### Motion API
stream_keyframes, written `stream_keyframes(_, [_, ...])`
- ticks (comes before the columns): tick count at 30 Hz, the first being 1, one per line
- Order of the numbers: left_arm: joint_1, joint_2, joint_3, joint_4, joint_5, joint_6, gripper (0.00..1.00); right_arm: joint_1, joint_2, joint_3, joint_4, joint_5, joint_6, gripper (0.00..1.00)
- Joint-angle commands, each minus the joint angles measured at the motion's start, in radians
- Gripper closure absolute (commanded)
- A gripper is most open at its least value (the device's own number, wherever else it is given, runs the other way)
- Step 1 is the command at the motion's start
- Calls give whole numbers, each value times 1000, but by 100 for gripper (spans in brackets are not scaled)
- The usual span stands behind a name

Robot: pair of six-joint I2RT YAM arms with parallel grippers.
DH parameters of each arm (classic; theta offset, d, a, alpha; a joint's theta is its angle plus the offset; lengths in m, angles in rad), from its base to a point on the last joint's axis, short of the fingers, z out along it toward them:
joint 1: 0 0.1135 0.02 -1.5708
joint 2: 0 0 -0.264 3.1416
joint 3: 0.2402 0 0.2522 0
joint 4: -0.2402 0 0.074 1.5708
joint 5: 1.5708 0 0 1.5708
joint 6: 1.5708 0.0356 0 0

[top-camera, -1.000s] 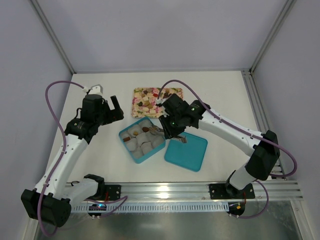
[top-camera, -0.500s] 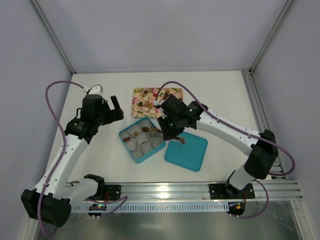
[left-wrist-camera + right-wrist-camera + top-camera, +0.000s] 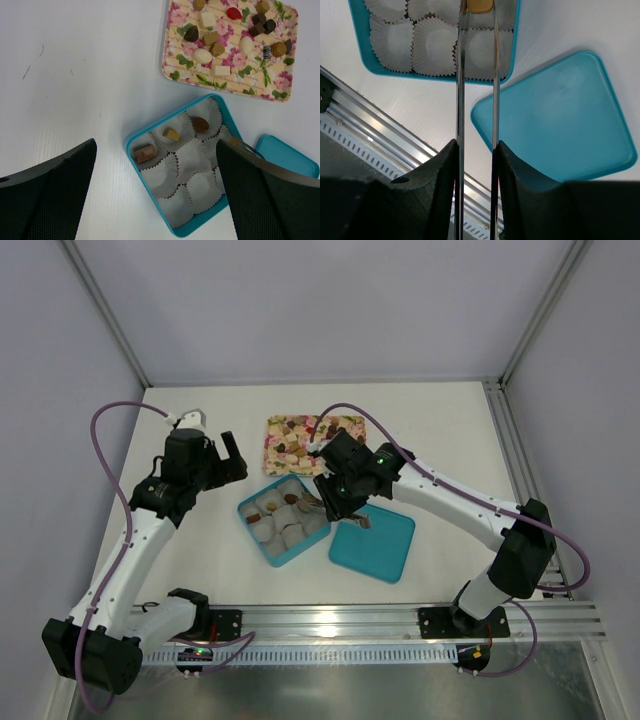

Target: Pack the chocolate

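The right gripper [image 3: 476,150] squeezes metal tongs [image 3: 460,90], whose tips pinch a tan chocolate [image 3: 480,5] above the teal box's [image 3: 515,30] paper cups [image 3: 435,42]. The left gripper [image 3: 157,192] hangs wide open and empty. If the squeeze slackens early, I reckon the piece could bounce out onto the lid [image 3: 560,115].

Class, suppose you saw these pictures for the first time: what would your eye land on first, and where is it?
The right gripper clamps thin metal tongs that pinch a tan chocolate over the teal box of white paper cups, near the middle of the table. Beyond the box, a flowered tray carries many loose chocolates. The teal lid lies beside the box, on its right.
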Motion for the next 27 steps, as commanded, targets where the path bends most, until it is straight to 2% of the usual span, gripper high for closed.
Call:
stream_keyframes(1, [-1,-18,-6,16,-3,13,0,9,4,4,13,14,-6,59])
stream_keyframes(13, [-3,-19,-6,17,-3,14,0,12,-9,14,14,19,-8,58])
stream_keyframes(18, [-1,-22,-5,16,-3,13,0,5,3,127,-23,52,-30,58])
stream_keyframes(23, [-1,-27,-6,16,-5,14,0,-80,24,235,-50,54,-60,57])
stream_keyframes(27, [-1,-24,-6,16,0,14,0,-196,56,289,-55,45,-86,57])
